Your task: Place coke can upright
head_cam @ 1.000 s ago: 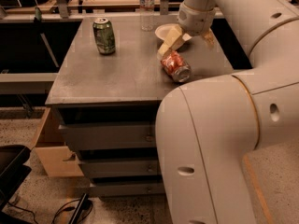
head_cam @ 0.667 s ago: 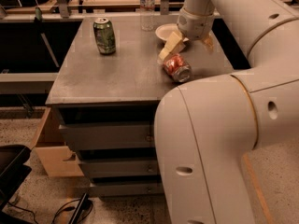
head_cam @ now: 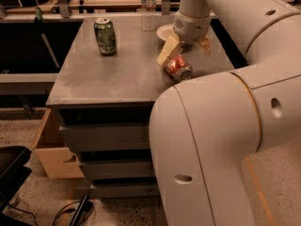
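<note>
The coke can is red with a silver end and lies on its side near the right front part of the grey tabletop. My gripper hangs just behind and above the can with its pale yellow fingers spread open; it holds nothing. The left finger is close to the can's far side, and the right finger is in plain view to the right of my wrist. My large white arm fills the right of the view and hides the table's front right corner.
A green can stands upright at the table's back left. A clear water bottle and a white plate stand at the back, next to the gripper. Drawers lie under the tabletop; an open wooden drawer and a black chair are at the lower left.
The gripper has come down a little towards the coke can and shifted slightly left. The can has not moved.
</note>
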{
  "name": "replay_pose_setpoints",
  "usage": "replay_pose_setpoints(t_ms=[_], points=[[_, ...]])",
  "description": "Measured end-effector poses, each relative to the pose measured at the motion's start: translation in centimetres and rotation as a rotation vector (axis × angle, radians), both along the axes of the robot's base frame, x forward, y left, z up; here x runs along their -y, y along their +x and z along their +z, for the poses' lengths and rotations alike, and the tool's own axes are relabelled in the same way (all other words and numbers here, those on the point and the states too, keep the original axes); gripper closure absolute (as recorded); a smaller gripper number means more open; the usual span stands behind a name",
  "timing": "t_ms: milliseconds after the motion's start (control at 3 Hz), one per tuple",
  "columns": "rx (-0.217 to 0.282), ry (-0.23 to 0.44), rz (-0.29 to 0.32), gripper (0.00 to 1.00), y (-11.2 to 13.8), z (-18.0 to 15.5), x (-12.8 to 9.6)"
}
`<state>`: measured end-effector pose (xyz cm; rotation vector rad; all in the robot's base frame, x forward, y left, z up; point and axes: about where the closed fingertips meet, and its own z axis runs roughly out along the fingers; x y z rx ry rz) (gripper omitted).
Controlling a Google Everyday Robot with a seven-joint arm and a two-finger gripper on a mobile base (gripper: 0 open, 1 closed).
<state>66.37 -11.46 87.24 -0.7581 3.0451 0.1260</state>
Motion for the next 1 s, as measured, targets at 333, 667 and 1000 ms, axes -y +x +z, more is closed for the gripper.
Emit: replay_pose_setpoints(t_ms=[333,667,1000], points=[[0.004,-0.003,0.003,0.00,0.1,-0.2,-0.1],[0.016,0.004,-0.028,0.00,0.7,-0.7,0.4],[0.022,0.027,-0.054,0.00,1.0,-1.5,0.8]])
